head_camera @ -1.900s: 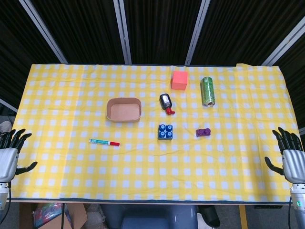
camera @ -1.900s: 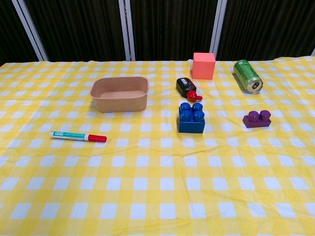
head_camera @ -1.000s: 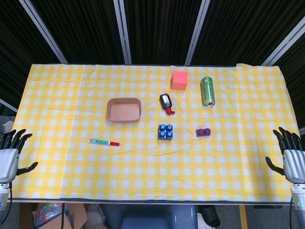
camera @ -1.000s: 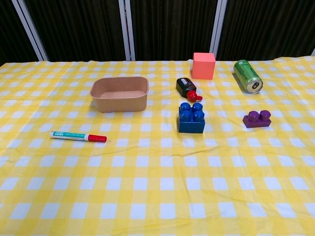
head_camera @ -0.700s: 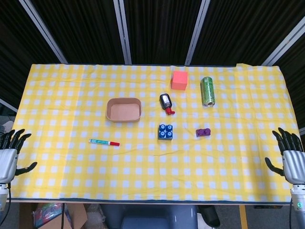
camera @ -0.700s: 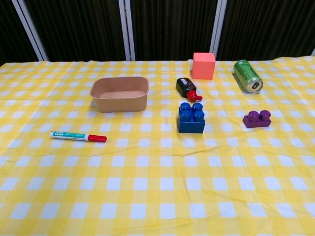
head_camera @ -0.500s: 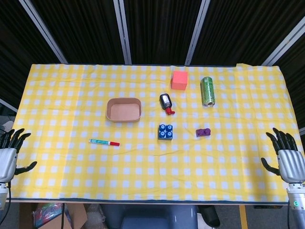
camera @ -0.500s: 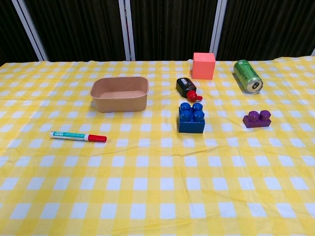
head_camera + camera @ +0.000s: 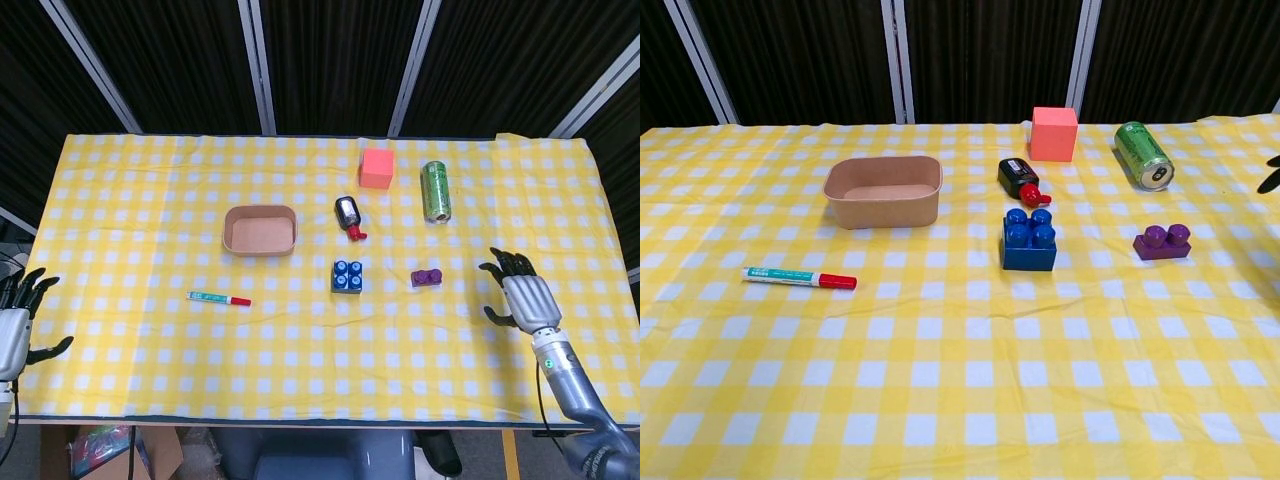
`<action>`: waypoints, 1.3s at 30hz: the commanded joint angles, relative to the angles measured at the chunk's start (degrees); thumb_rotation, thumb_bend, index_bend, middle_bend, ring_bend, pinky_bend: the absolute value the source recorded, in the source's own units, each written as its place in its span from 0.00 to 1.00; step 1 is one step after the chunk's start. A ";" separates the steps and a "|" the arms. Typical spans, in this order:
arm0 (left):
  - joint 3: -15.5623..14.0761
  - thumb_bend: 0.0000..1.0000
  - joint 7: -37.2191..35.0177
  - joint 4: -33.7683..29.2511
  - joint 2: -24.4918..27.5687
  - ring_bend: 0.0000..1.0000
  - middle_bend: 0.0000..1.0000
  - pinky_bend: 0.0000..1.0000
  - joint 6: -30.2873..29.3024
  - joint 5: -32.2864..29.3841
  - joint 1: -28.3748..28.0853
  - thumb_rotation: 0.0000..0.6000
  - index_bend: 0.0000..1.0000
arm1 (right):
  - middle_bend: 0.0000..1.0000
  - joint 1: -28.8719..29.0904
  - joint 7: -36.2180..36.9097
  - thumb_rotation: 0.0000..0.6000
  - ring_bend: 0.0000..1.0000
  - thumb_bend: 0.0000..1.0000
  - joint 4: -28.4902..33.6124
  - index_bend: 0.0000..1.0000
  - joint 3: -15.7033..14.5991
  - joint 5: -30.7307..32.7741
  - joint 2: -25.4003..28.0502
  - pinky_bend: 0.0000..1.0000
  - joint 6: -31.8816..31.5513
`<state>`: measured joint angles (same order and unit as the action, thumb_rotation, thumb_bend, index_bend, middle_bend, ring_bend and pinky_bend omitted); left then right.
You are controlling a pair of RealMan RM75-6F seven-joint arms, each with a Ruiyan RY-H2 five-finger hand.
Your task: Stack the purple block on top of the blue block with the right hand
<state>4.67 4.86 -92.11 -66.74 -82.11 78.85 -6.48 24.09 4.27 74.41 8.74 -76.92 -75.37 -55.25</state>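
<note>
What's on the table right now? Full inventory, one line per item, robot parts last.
purple block: 1, purple, right of centre, alone on the cloth
blue block: 1, blue, centre, left of the purple block
bottle: 1, black with red cap, lying just behind the blue block
cube: 1, salmon pink, far side, centre-right
can: 1, green, lying on its side, right of the cube
tray: 1, tan, left of the bottle
marker: 1, white with red cap, lying near-left of the tray
tablecloth: 1, yellow and white check
left hand: 1, grey, fingers spread, at the near left edge
right hand: 1, grey, fingers spread, above the cloth right of the purple block
</note>
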 commanded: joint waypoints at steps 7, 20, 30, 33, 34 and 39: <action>0.34 0.18 1.03 0.19 -0.35 0.00 0.07 0.05 0.41 -1.24 -0.11 1.00 0.16 | 0.00 5.58 -3.65 1.00 0.00 0.37 -5.54 0.24 1.15 4.35 -5.89 0.00 6.88; 0.50 0.18 1.26 0.34 -0.39 0.00 0.07 0.05 0.64 -1.85 -0.14 1.00 0.16 | 0.00 8.31 -4.98 1.00 0.00 0.37 -7.55 0.28 1.02 6.06 -8.74 0.00 9.02; 0.64 0.18 1.48 0.45 -0.49 0.00 0.07 0.05 0.84 -2.31 -0.21 1.00 0.16 | 0.00 10.60 -6.90 1.00 0.00 0.37 -7.24 0.29 1.54 7.21 -9.90 0.00 9.73; 0.75 0.18 1.38 0.55 -0.47 0.00 0.07 0.05 1.00 -2.59 -0.25 1.00 0.16 | 0.00 11.20 -7.86 1.00 0.00 0.37 -6.83 0.29 1.72 7.87 -10.07 0.00 9.89; 0.76 0.18 1.31 0.53 -0.44 0.00 0.07 0.05 0.98 -2.61 -0.23 1.00 0.16 | 0.00 11.40 -8.25 1.00 0.00 0.37 -6.62 0.30 1.74 8.12 -10.13 0.00 9.94; 0.81 0.18 0.72 0.61 -0.22 0.00 0.07 0.05 0.82 -2.57 -0.10 1.00 0.16 | 0.00 11.95 -9.20 1.00 0.00 0.37 -6.63 0.32 1.64 9.20 -10.78 0.00 10.26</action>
<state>5.48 5.60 -91.52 -66.98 -81.28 76.28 -6.60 35.98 -4.86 67.81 10.42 -67.78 -86.08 -45.04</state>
